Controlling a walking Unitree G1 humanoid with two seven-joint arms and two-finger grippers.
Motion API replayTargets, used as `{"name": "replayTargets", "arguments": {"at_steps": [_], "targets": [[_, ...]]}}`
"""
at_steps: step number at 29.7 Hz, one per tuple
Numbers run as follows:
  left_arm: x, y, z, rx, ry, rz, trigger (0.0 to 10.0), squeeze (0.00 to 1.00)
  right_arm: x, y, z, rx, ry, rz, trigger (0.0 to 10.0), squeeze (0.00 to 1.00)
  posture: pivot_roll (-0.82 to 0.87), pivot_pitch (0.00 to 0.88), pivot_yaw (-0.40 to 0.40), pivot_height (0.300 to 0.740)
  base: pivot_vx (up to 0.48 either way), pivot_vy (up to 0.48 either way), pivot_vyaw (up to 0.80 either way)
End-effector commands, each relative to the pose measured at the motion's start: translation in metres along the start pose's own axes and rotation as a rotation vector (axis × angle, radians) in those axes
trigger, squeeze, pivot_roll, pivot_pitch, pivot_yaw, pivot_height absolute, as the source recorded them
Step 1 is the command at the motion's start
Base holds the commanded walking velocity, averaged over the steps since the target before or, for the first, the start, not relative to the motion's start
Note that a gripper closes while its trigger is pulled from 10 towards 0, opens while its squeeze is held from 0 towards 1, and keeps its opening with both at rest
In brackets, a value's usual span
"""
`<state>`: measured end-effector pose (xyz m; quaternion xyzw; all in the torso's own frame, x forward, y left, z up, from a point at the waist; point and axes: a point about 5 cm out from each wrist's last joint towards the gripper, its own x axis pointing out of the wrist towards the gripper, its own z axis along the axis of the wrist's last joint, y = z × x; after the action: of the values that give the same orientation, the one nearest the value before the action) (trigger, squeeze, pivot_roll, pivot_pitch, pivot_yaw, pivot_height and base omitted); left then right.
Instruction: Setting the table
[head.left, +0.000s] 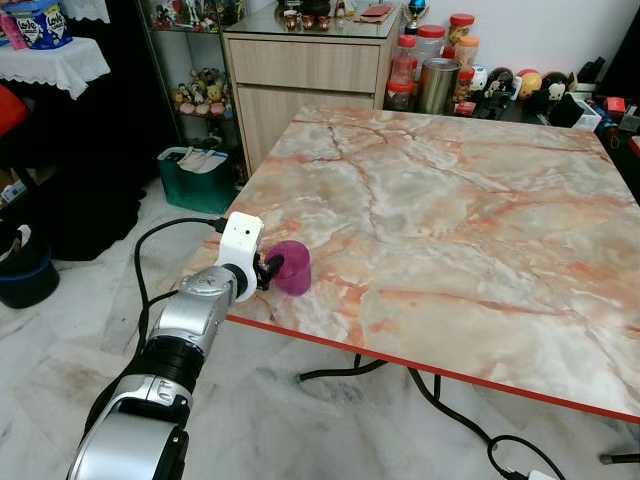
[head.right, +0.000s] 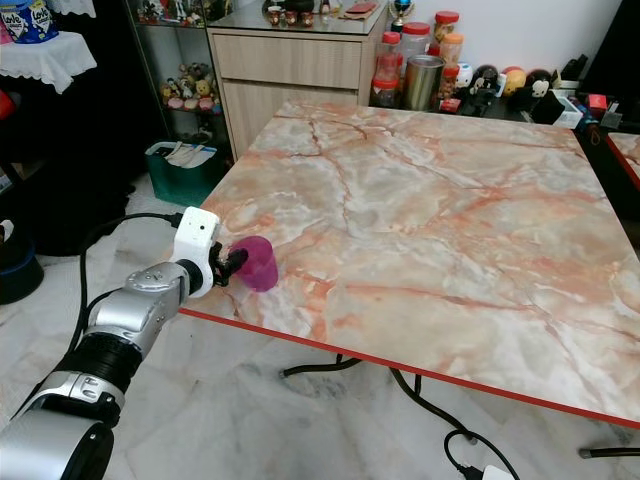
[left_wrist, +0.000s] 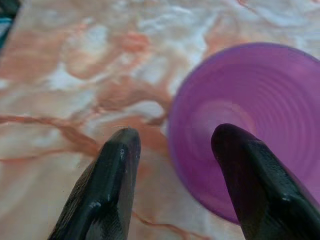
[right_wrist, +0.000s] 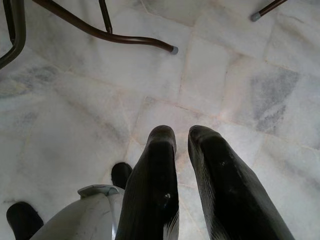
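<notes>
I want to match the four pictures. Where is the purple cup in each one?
Left eye view: purple cup near the table's front left edge, at the left claw.
Right eye view: same spot.
Left wrist view: beyond the fingers.
Right wrist view: floor, no cup.
Shared landmark: marble table.

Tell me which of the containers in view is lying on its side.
The purple cup, on the marble table near its front left corner, at the left gripper. The red-lidded jars and steel tumbler behind the table stand upright.
</notes>
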<state>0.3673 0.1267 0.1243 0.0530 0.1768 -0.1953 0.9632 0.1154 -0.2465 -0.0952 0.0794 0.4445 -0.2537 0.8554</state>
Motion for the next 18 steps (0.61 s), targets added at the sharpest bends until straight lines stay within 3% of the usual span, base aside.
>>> {"name": "replayTargets", "arguments": {"at_steps": [1, 3, 4, 18], "targets": [[0.002, -0.003, 0.004, 0.034, 0.013, -0.017, 8.8, 0.0, 0.0, -0.002, 0.002, 0.009, -0.007, -0.005, 10.0, 0.0, 0.09, 0.0, 0.016, 0.736, 0.0, 0.0, 0.0], [0.002, -0.003, 0.004, 0.032, 0.01, -0.021, 5.2, 0.0, 0.0, -0.002, 0.002, 0.011, -0.008, -0.006, 10.0, 0.0, 0.08, 0.0, 0.02, 0.736, 0.0, 0.0, 0.0], [0.002, -0.003, 0.006, 0.03, 0.001, -0.021, 0.0, 0.0, 0.0, -0.002, 0.002, 0.013, -0.008, -0.008, 10.0, 0.0, 0.08, 0.0, 0.02, 0.736, 0.0, 0.0, 0.0], [-0.002, 0.006, 0.022, -0.003, -0.071, 0.024, 0.0, 0.0, 0.0, -0.003, 0.002, 0.007, -0.005, -0.009, 10.0, 0.0, 0.09, 0.0, 0.014, 0.736, 0.0, 0.0, 0.0]]}}
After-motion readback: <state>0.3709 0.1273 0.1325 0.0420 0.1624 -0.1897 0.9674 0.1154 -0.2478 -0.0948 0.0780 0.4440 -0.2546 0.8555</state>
